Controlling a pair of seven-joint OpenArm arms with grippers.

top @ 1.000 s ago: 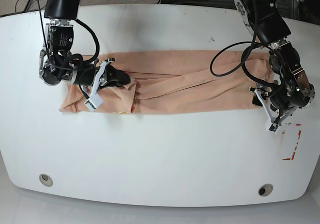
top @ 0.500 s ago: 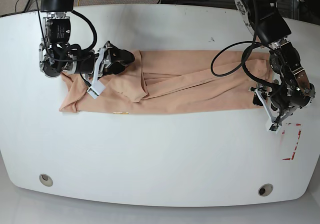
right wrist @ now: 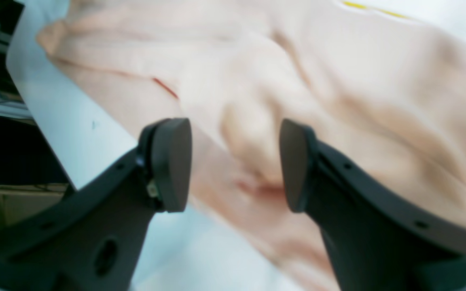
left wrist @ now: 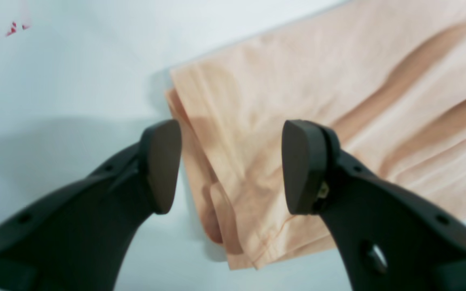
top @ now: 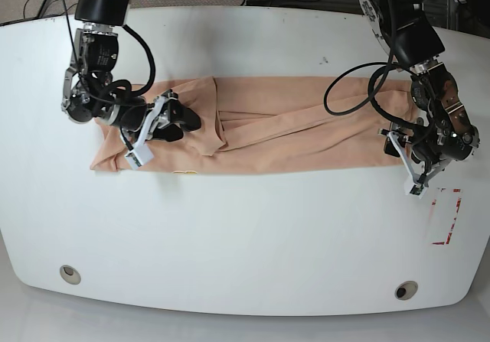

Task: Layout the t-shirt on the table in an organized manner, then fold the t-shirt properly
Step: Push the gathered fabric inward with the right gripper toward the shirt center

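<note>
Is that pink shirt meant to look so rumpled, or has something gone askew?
The t-shirt is a long strip on the table, but its end by the right gripper is bunched and creased diagonally. The left gripper hangs open over the other end, where layered edges stick out unevenly.

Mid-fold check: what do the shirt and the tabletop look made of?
The t-shirt looks like thin, soft matte knit, probably cotton jersey: it drapes in loose creases and shows a stitched hem in the left wrist view. The table looks like hard, glossy white laminate or plastic, with soft glare and shadows; which one is unclear.
</note>
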